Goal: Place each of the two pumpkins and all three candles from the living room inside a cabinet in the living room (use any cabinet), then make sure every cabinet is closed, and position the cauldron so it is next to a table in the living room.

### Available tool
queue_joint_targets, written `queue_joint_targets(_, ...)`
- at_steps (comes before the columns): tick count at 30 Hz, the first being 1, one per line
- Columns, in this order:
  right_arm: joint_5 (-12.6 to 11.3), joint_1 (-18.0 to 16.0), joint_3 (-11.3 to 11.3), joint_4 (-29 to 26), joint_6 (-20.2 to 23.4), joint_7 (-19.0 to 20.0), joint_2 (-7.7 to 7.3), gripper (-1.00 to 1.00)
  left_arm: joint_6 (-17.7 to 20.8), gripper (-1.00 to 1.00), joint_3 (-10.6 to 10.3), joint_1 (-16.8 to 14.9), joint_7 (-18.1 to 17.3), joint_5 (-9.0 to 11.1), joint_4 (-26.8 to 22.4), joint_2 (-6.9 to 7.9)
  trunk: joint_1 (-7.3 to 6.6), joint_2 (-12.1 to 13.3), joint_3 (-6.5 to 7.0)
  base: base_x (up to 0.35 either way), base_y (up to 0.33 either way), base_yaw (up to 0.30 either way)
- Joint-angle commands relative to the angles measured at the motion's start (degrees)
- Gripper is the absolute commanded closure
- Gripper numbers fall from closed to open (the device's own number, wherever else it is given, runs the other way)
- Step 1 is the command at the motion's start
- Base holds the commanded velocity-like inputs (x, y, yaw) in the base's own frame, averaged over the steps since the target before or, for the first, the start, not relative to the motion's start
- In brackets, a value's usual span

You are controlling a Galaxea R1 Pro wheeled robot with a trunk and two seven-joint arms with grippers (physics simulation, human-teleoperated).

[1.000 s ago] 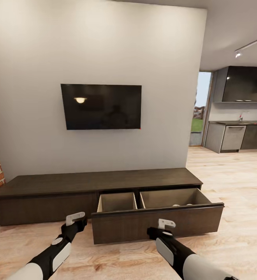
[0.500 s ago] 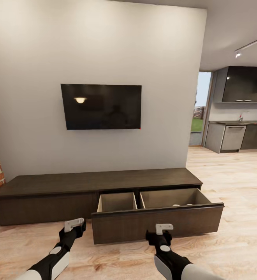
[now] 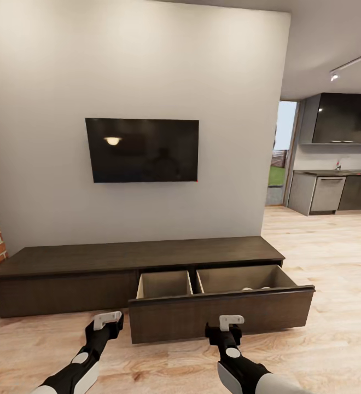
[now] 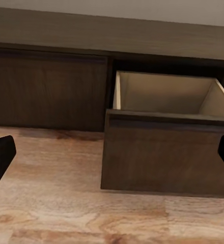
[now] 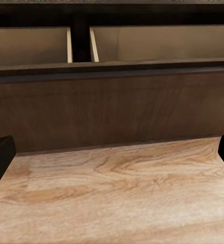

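Head view, lower edge of frame: left gripper (image 3: 107,320) and right gripper (image 3: 231,322) low over pale wood floor (image 3: 333,339), both empty, jaws spread, dark tips parted at the side edges of each wrist view. Just beyond, at lower centre, pulled-out drawer front (image 3: 219,314) of the cabinet (image 3: 137,256), right gripper just before it near mid-span, left gripper off its left end. Behind the front, two open beige compartments split by a divider; pale rounded tops low in the right-hand one (image 3: 255,288), probably candles, too small to confirm. Left-hand cabinet front (image 3: 65,293) flush and shut. Farther back, centre frame, grey wall with dark wall-mounted television (image 3: 142,149); brick edge at far left; kitchen units and a bright doorway at right.

Likely next: closing the drawer. Front wide, stiff, handle-less and smooth, so nothing to pinch; better a flat push square on the panel, near the middle or with both grippers spread, against skewing on the runners. Probably light on its slides; risk of slipping off the top edge.
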Motion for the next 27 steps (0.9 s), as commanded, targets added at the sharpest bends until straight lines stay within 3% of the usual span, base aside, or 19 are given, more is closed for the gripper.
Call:
queue_joint_targets(1,-0.6,-0.1,0.5,0.0,-0.2,-0.2,0.00,-1.00,-0.3,-1.00,-0.5,0.0,0.5,0.0,0.0,0.03,-0.01,0.0,-0.07,0.000,0.000,0.000)
queue_joint_targets(9,-0.6,0.0,0.5,0.0,-0.3,-0.2,0.01,-1.00,-1.0,-1.00,-0.5,0.0,0.3,-0.2,-0.2,-0.02,-0.01,0.0,-0.07,0.000,0.000,0.000)
queue_joint_targets(27,-0.7,0.0,0.6,-0.7,-0.3,-0.2,0.33,-1.00,-2.3,-1.00,-0.5,1.0,0.3,-0.3,-0.8,0.06,3.95,-7.3,-3.30,0.000,0.000,0.000)
